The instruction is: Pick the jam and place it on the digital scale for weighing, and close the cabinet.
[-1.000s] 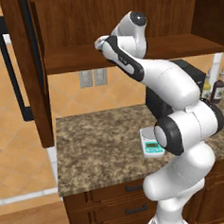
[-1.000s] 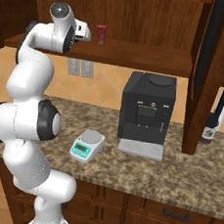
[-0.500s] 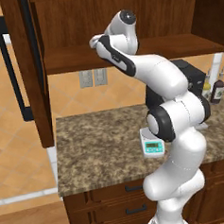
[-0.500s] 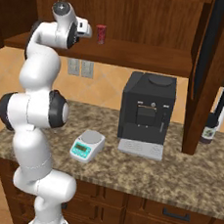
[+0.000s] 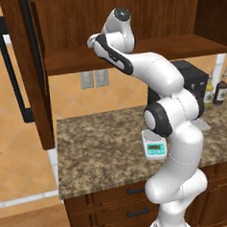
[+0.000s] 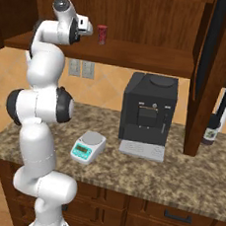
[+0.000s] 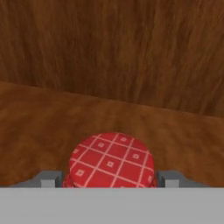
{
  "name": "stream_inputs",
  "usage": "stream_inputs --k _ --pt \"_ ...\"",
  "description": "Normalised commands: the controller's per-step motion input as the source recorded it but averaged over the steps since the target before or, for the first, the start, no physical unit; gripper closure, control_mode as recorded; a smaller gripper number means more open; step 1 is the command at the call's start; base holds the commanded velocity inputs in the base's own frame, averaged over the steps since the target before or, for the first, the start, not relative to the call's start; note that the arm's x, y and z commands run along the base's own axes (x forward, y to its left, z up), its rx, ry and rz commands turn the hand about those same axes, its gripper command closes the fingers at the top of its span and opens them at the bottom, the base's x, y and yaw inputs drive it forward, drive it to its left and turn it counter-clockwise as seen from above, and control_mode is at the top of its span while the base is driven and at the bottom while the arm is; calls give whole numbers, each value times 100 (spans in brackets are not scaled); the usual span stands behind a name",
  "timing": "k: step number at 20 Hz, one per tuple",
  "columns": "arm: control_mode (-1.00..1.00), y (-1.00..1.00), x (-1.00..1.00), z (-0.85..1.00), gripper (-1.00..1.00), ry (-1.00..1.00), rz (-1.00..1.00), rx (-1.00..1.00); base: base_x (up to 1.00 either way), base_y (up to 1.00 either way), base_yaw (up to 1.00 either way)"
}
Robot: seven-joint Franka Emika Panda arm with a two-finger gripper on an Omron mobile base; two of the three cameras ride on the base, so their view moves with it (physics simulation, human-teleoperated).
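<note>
Hand view: the jam (image 7: 111, 159), red checked lid up, sits at the bottom centre of the frame on the wooden shelf of the cabinet (image 7: 109, 65), squarely between the grey finger tips (image 7: 51, 179) of the gripper (image 7: 111, 180). The tips stand one on each side of the lid, spread about as wide as it; I cannot tell whether they touch it or grip it. Left base view: my arm (image 5: 151, 74) reaches up into the open cabinet (image 5: 128, 18) near the top centre, door (image 5: 28, 68) swung out at upper left. The scale (image 5: 154, 146) lies on the granite counter (image 5: 99, 150) at centre right. Right base view: the scale (image 6: 88, 147) is lower left of centre, left of the black coffee machine (image 6: 147, 114); the jam stands on the shelf at upper centre-left, just beside the hand.
</note>
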Motion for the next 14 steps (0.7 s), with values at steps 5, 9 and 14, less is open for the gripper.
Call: stream_inputs --k 5,9,14 --pt "-100 -13 -28 -17 100 0 -2 -1 0 0 0" --pt "-100 -38 -99 -31 100 0 -7 0 0 0 0" --pt "-100 -32 -100 -23 100 -8 -2 0 0 0 0"
